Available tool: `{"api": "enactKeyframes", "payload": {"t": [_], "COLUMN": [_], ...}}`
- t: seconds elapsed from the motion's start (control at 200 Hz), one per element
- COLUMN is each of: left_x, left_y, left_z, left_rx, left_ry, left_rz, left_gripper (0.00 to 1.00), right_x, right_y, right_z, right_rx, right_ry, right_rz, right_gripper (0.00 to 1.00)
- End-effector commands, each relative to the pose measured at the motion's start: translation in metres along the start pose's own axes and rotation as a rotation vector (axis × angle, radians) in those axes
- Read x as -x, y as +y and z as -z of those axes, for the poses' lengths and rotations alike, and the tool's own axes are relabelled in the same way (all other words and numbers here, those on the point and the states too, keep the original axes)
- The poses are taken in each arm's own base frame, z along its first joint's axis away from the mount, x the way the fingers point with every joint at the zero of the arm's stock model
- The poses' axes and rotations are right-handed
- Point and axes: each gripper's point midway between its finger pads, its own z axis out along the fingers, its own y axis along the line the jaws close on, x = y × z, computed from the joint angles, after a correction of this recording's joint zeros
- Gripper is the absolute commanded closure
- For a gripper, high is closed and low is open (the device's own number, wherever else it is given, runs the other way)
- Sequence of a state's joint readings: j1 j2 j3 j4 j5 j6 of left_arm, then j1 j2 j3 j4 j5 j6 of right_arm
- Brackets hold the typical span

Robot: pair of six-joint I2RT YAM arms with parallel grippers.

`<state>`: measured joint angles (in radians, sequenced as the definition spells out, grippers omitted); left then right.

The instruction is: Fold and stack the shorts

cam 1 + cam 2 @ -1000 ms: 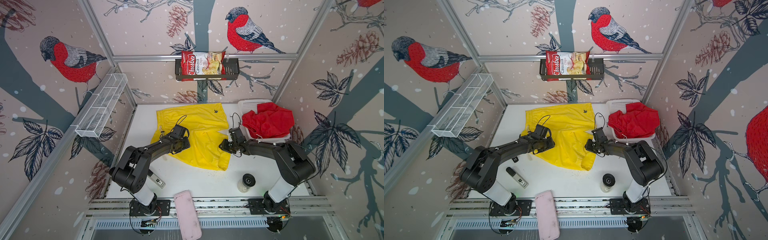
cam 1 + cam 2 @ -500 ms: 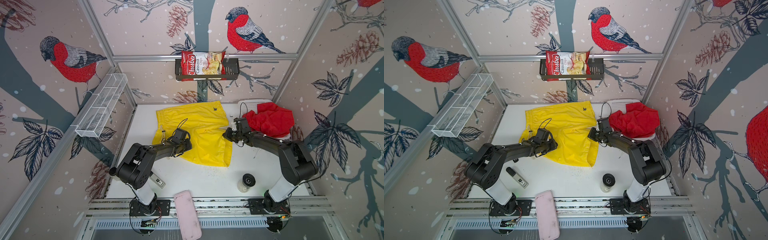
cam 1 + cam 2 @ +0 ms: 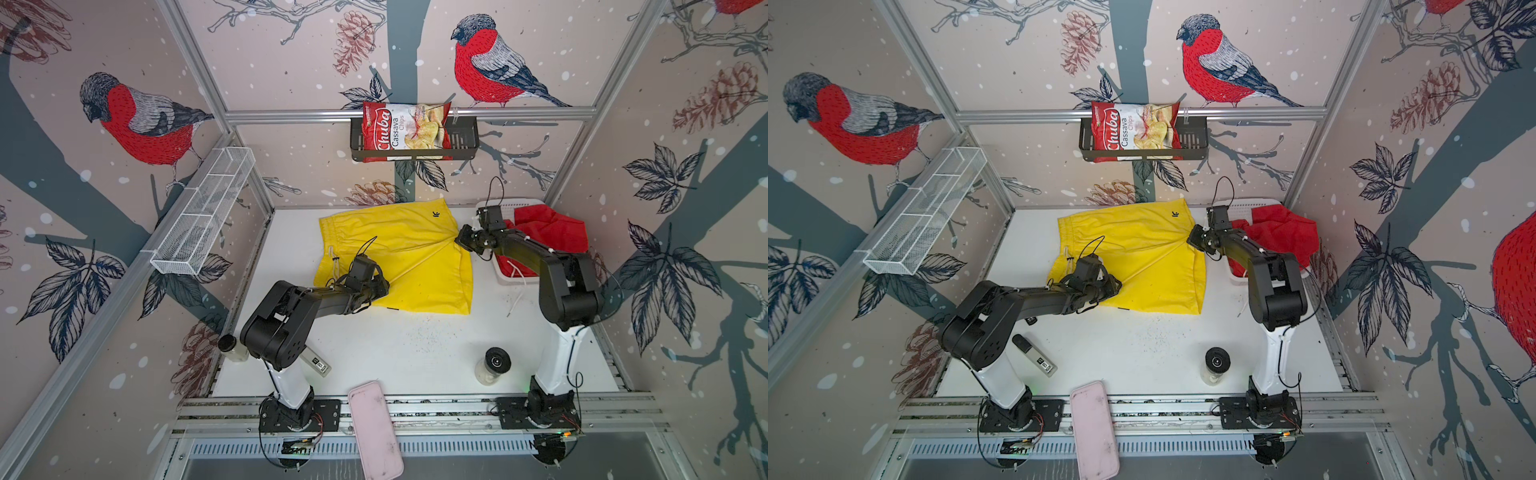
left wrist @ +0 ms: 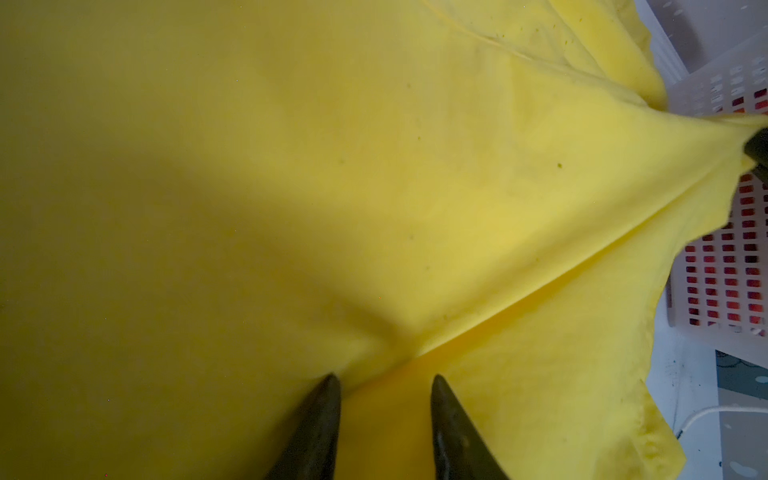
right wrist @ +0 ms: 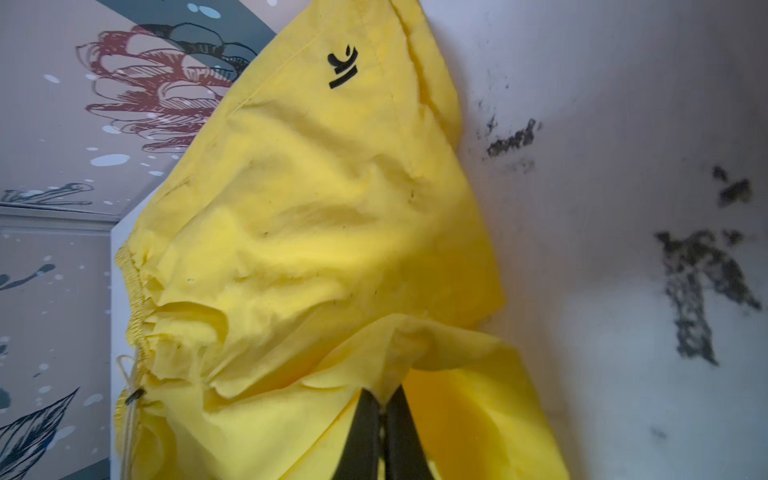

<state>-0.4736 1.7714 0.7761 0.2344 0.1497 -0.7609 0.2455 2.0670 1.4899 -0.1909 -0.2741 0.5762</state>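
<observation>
The yellow shorts (image 3: 399, 249) (image 3: 1142, 245) lie spread on the white table, waistband to the left and dark logo at the back. A taut crease runs across them between my two grippers. My right gripper (image 3: 459, 240) (image 5: 384, 395) is shut on a pinched peak of the yellow fabric (image 5: 311, 228) at its right edge, beside the basket. My left gripper (image 3: 384, 286) (image 4: 382, 380) rests on the near left part of the yellow cloth (image 4: 291, 187), jaws apart with fabric lying flat between them. The red shorts (image 3: 548, 232) (image 3: 1283, 232) sit bunched in the white basket (image 3: 523, 203).
A chips bag (image 3: 405, 131) sits in a black rack on the back wall, and a white wire shelf (image 3: 203, 212) hangs on the left wall. A black-lidded jar (image 3: 496, 361), a small grey device (image 3: 316, 363) and a pink tray (image 3: 374, 428) lie near the front edge.
My right gripper closed on the shorts' right edge and drew it back and right toward the basket, stretching the cloth. The left gripper dropped slightly and its jaws narrowed.
</observation>
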Motion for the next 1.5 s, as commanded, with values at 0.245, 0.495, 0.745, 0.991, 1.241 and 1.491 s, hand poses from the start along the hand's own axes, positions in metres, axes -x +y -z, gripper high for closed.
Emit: {"api": "enactKeyframes", "payload": {"t": [0.245, 0.495, 0.745, 0.991, 1.241, 1.491], "left_x": [-0.035, 0.021, 0.054, 0.060, 0.076, 0.075], "left_y": [0.026, -0.029, 0.006, 0.089, 0.125, 0.146], "left_z": [0.019, 0.063, 0.111, 0.138, 0.156, 0.138], "left_rx": [0.157, 0.066, 0.220, 0.338, 0.451, 0.535], "left_ry": [0.186, 0.043, -0.109, -0.196, -0.361, -0.360], "left_rz": [0.044, 0.011, 0.052, 0.272, 0.341, 0.326], "left_gripper": [0.43, 0.36, 0.39, 0.39, 0.31, 0.32], "right_x": [0.010, 0.000, -0.083, -0.186, -0.236, -0.253], "right_y": [-0.003, 0.047, 0.047, 0.020, -0.003, -0.014], "right_z": [0.006, 0.077, 0.130, 0.134, 0.125, 0.114], "right_rx": [-0.219, -0.243, -0.216, -0.102, -0.104, -0.068], "right_ry": [-0.117, -0.229, -0.187, 0.010, 0.093, 0.112], "right_rz": [0.177, 0.339, 0.407, 0.352, 0.356, 0.313], "right_gripper": [0.70, 0.50, 0.45, 0.42, 0.36, 0.36]}}
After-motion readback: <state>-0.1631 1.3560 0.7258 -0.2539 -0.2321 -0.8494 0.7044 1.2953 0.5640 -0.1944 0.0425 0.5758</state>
